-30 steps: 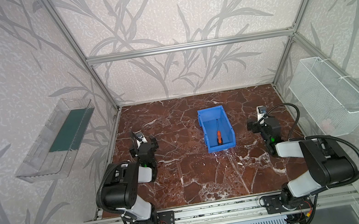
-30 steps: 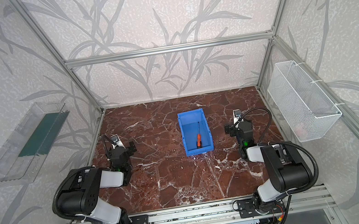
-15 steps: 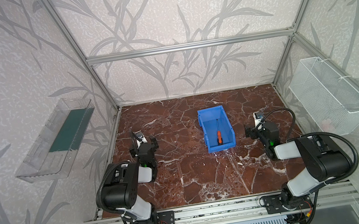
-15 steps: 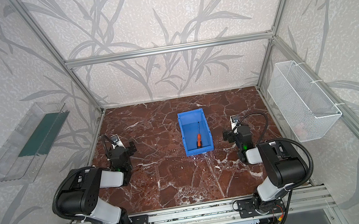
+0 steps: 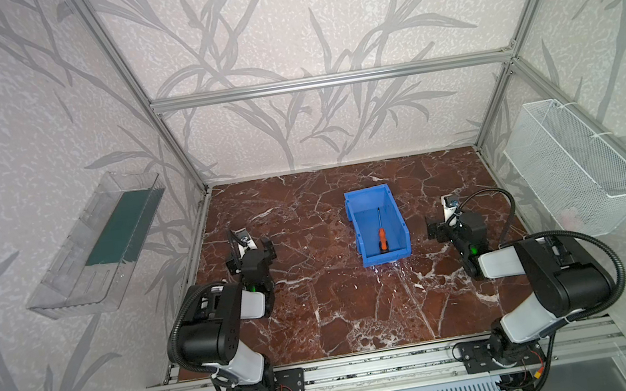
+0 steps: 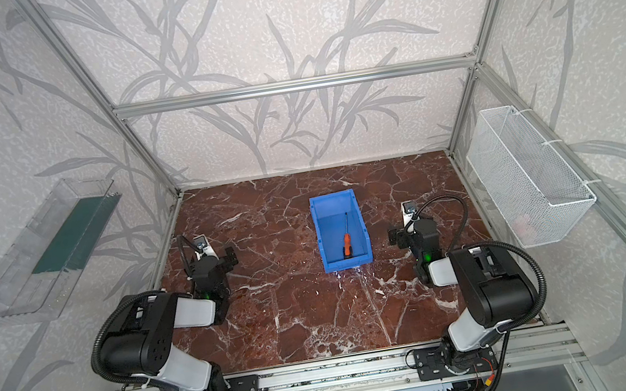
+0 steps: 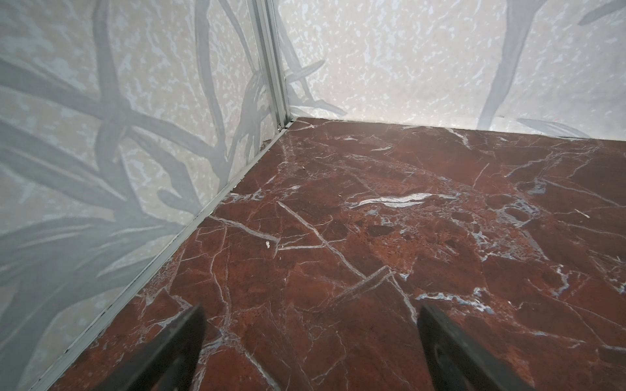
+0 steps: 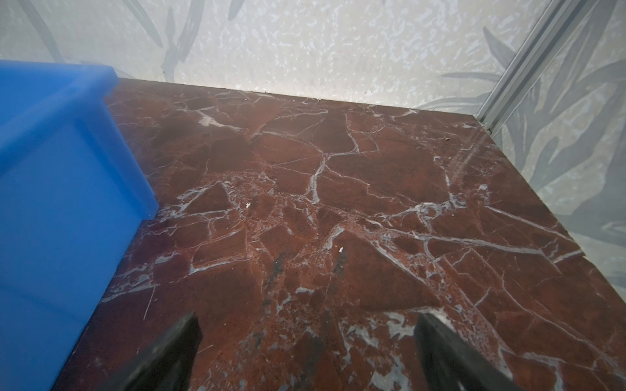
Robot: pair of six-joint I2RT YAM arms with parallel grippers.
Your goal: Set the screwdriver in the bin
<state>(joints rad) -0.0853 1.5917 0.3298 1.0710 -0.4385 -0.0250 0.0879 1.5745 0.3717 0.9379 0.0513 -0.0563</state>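
The tabletop (image 5: 320, 309) has a red-brown marble pattern with white veins and fills the enclosure floor in both top views. The bin (image 5: 353, 220), bright blue, stands directly on it, a little right of the middle, in the back half, its low lip toward the front edge. In the right wrist view a tiny white speck (image 8: 340, 250) lies on the bare marble.
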